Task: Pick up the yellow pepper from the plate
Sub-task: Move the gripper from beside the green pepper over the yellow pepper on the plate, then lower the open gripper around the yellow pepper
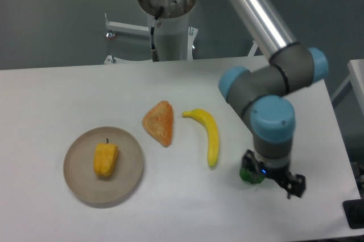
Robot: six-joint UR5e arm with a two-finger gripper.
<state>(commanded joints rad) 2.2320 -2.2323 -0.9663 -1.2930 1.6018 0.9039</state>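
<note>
**Mia:** Where is the yellow pepper?

**Ben:** It lies on the plate, close to the middle. It is on its side. Its long way runs up and down in the picture, just a little tilted. The short dark stem points to the far edge of the table, and the fat end points to the near edge.

**Mia:** What does it look like?

**Ben:** Small and blocky, orange-yellow, with soft bumps down its sides. It looks smooth, like a toy. The plate is round, flat and tan, with a low raised rim. It is much wider than the pepper.

**Mia:** What else is on the table?

**Ben:** An orange wedge shaped like a triangle, with a rough top. Next to it is a long, curved yellow banana. Both are right of the plate, not touching it. A shiny green pepper peeks out from under the arm.

**Mia:** And the claw?

**Ben:** The gripper hangs well above the table on the right side, well apart from the plate, partly hiding the green pepper. Its black fingers are small and dark. It is spread open.
</note>
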